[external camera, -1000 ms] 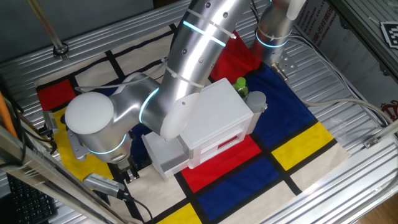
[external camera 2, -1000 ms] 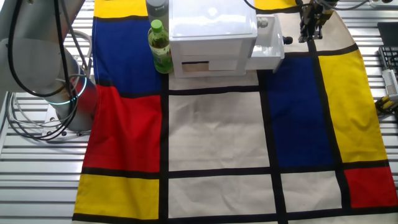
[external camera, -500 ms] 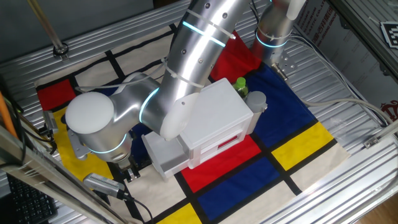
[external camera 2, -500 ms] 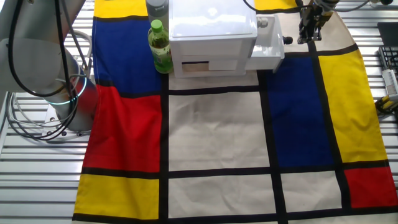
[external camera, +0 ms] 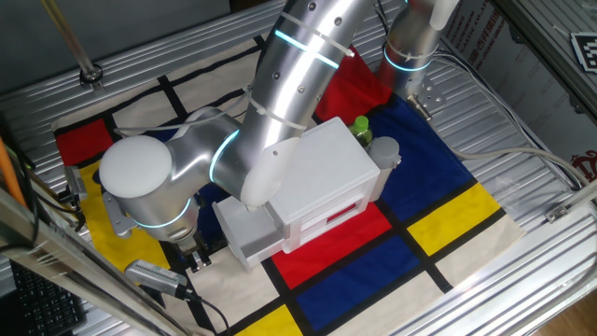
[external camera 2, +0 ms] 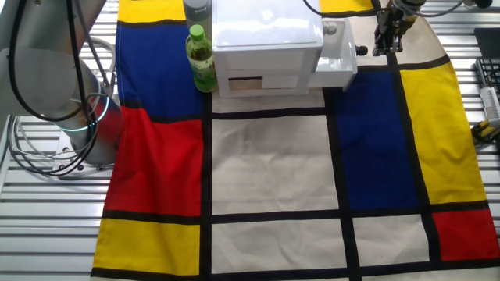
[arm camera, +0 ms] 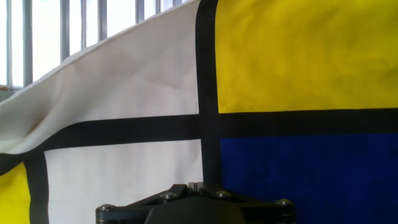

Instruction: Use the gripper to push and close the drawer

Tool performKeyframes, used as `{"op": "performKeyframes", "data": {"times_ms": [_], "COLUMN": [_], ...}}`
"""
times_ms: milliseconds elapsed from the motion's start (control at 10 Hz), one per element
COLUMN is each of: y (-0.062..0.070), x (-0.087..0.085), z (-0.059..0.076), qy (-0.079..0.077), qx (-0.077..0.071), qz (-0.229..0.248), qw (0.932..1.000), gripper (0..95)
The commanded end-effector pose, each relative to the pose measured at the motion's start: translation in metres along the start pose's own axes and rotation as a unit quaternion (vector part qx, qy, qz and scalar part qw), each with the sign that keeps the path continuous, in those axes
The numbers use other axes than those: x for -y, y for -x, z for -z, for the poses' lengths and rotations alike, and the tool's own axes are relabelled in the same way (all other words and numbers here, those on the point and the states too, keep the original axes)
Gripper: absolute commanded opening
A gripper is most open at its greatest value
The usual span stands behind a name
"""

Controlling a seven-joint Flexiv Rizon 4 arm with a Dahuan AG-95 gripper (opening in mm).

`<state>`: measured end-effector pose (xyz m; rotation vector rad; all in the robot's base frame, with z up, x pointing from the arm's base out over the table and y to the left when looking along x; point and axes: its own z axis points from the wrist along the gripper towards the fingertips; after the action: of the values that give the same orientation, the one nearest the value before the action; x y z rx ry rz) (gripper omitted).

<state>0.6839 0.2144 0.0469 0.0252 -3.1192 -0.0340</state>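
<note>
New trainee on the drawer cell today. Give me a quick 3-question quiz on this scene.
1. True or false: the drawer is fully shut inside the white cabinet.
2. What stands against the cabinet on the side away from the drawer? A) green bottle B) mug C) toolbox
3. Fill in: the hand hangs just off the drawer's front, the face with the small ____.

Key: 1 false, it sticks out. 2 A. 3 knob.
</note>
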Motion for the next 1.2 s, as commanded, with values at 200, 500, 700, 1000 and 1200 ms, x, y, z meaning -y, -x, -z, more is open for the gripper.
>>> {"op": "performKeyframes", "data": {"times_ms": [200,500,700,1000,1200], "y": [0.0,-0.0012,-0.0021,-0.0032,-0.0043], "x": [0.0005,0.0019,0.0029,0.0043,0.0057], "z": [0.0002,-0.0002,-0.0003,0.0005,0.0014], "qy": [0.002,0.003,0.003,0.004,0.005], "qx": [-0.002,-0.003,-0.004,-0.005,-0.005], "qz": [0.001,0.002,0.003,0.004,0.005], "qw": [1.0,1.0,1.0,1.0,1.0], "gripper": [0.0,0.0,0.0,0.0,0.0]}}
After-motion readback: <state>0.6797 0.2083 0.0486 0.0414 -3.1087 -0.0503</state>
